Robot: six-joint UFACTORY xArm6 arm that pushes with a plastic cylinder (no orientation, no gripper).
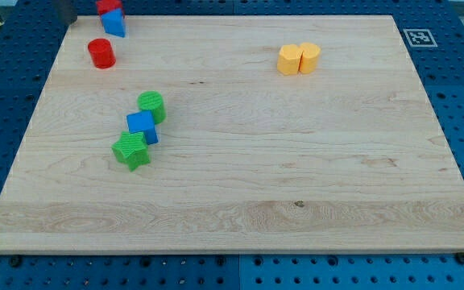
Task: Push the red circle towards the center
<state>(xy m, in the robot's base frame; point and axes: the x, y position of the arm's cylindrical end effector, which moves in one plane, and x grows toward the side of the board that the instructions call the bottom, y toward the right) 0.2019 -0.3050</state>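
Green star block [130, 151] sitting nearest on the desk [296, 177], touching a blue cube [142, 126] and green cylinder [151, 106] behind, two yellow blocks [298, 59] lying right, red circle [101, 53] resting far left below a red-and-blue pair [112, 16]; my tip showing at the top edge, left of that pair.

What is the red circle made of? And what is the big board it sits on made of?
The red circle looks like plastic, perhaps 3D-printed: solid bright colour, mostly matte, with faint ridges on top, though that is hard to tell for sure. The board looks like pale wood with a smooth finish: long grain lines and a small dark knot show. My tip shows at the top edge of this view.
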